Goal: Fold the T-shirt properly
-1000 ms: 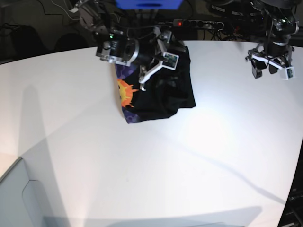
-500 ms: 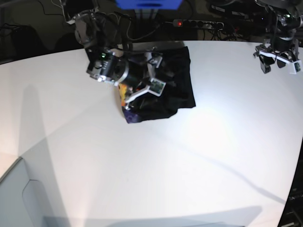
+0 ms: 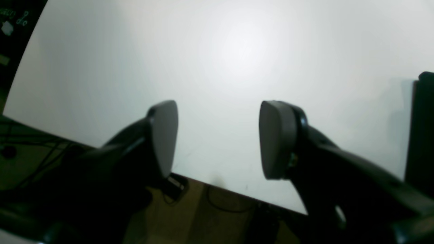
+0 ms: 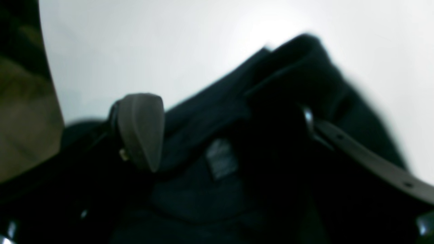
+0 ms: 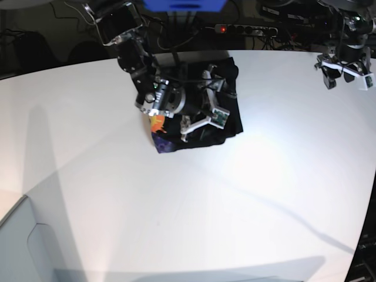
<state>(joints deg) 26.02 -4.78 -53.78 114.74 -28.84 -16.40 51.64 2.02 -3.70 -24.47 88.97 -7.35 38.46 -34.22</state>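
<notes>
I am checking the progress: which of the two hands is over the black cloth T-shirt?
The right hand, open above the black cloth T-shirt. The left hand hangs open over the bare white table.

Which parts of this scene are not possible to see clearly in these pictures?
- T-shirt, base view: the right arm covers its middle, so the fold underneath is hidden.
- Sun print, base view: only a small orange patch shows beside the arm.
- Right tool, right wrist view: blurred; one finger is lost against the dark cloth.
- Cloth label, right wrist view: too blurred to read.
</notes>
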